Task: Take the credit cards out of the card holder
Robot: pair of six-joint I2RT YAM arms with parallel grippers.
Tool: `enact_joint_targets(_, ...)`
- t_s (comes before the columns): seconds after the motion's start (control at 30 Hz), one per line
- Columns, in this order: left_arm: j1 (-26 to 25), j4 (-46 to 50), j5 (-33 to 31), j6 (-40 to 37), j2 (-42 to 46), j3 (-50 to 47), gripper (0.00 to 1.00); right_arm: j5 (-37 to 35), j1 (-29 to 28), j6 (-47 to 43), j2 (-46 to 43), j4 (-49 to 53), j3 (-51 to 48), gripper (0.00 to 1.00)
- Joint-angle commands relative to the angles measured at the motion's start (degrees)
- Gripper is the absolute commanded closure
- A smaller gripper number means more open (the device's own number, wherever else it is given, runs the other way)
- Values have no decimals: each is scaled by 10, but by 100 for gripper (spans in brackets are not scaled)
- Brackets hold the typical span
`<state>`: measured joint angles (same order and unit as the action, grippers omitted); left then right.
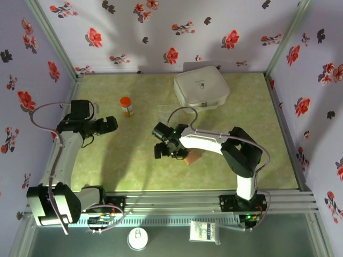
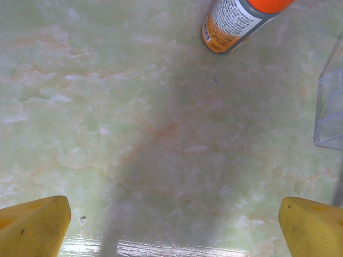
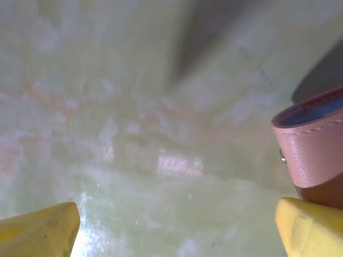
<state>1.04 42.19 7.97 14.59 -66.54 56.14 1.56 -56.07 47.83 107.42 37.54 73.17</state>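
- You are holding the left gripper spread wide and gripping nothing. Its yellow fingers are sitting at the two lower corners of the left wrist view, over the bare green table.
- In the top view the left gripper is hanging over the left part of the table. It is pointing right, toward the orange-capped bottle, and staying apart from it.
- The bottle is showing at the upper edge of the left wrist view, well ahead of the fingers. A corner of the clear plastic tray is poking in at the right edge.
- You are holding the right gripper wide open too, with nothing in its grip. Its yellow fingers are sitting low at both corners, with bare table between them.
- The card holder, tan-brown leather, is sitting at the right edge of the right wrist view, just above the right-hand finger. Its blue-grey lining is showing along the upper rim. You cannot tell whether the finger is touching it, and its inside is hidden.
- In the top view the card holder is lying near the middle of the table, just below the right arm's forearm. It is to the right of the right gripper and partly covered by the arm.
- The white rounded case is sitting at the far side, with the clear plastic tray just in front of it. Both are lying apart from the card holder.
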Motion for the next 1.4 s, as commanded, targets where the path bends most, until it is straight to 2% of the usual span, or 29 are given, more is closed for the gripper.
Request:
enact_joint_targets(0.0,4,15,-6,-11,-5,-2,0,-6,23,-47,10,28,21,5)
enact_joint_targets(0.3,4,19,-12,-12,-13,0,0,-25,77,-102,-16,73,33,5)
enact_joint_targets(0.6,4,18,-12,-13,-19,1,0,-36,121,-124,-70,88,-28,4)
enact_joint_targets(1.1,5,23,-15,-14,-20,2,0,-3,127,-123,-75,38,-113,5)
enact_joint_targets(1.37,5,25,-16,-14,-19,2,0,0,127,-127,-67,31,-119,13)
